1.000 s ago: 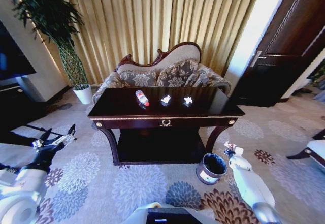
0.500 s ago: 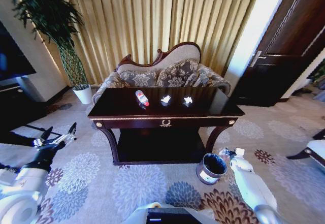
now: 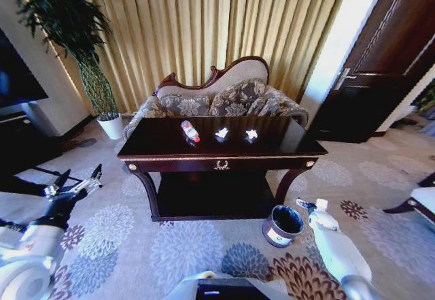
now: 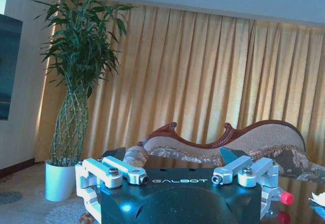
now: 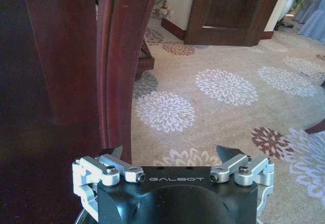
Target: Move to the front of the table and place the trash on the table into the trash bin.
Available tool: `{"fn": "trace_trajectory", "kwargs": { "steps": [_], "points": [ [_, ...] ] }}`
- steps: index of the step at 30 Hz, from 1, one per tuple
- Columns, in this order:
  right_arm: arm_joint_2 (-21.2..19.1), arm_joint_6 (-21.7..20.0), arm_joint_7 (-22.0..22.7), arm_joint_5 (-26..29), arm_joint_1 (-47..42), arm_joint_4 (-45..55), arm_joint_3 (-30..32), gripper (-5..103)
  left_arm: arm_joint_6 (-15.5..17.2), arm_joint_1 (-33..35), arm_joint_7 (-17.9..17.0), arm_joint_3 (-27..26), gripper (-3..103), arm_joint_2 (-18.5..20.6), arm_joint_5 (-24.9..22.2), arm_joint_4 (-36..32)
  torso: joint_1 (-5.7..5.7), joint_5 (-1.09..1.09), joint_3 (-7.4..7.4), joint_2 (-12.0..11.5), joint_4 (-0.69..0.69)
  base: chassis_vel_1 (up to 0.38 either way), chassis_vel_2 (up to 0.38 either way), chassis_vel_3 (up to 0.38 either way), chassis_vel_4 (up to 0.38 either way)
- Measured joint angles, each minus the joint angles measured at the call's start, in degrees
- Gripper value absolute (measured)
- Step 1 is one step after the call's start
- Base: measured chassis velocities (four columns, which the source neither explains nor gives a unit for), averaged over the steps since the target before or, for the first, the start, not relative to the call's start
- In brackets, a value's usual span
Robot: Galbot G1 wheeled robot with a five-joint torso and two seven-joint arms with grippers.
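The dark glossy table (image 3: 272, 149) with gold trim stands straight ahead in the head view. On its top lie the trash items: a clear bottle (image 3: 190, 131) with a red label and two crumpled white paper wads (image 3: 222, 133) (image 3: 251, 135). The round dark trash bin (image 3: 283, 225) sits on the carpet by the table's right front leg. My right gripper (image 3: 304, 203) hangs just right of the bin, open and empty (image 5: 170, 152), facing the table leg (image 5: 117, 66). My left gripper (image 3: 78, 179) is held out above table height at the left, open and empty (image 4: 175, 155). The bottle's red cap (image 4: 287, 198) shows beside it.
A patterned sofa (image 3: 217, 99) stands behind the table against gold curtains. A tall plant in a white pot (image 3: 112, 125) is at the back left, and a dark wooden door (image 3: 380, 62) at the right. Flowered carpet (image 3: 183, 245) lies open before the table.
My right gripper has opened beside the bin. The left arm, the table and the trash stay as they were.
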Motion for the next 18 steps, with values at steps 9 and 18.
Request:
{"fn": "trace_trajectory", "kwargs": {
  "steps": [9, 18],
  "points": [
    [-1.31, -0.12, -2.41, 1.93, -5.53, 9.96, 1.35, 100, 0.04, -0.24, -0.26, -0.13, 100, -0.11, -0.08, 0.5, 0.0, 0.0, 0.0, 0.0, 0.0, 0.0, 0.0, 0.0, 0.0],
    [-2.72, -3.21, -5.49, 10.64, -17.61, 42.94, 3.85, 100, 0.29, -0.77, -0.28, 0.18, 100, -0.2, 0.08, 0.89, 0.0, -0.01, -0.01, 0.01, 0.02, 0.0, 0.0, 0.0, 0.0]
  ]
}}
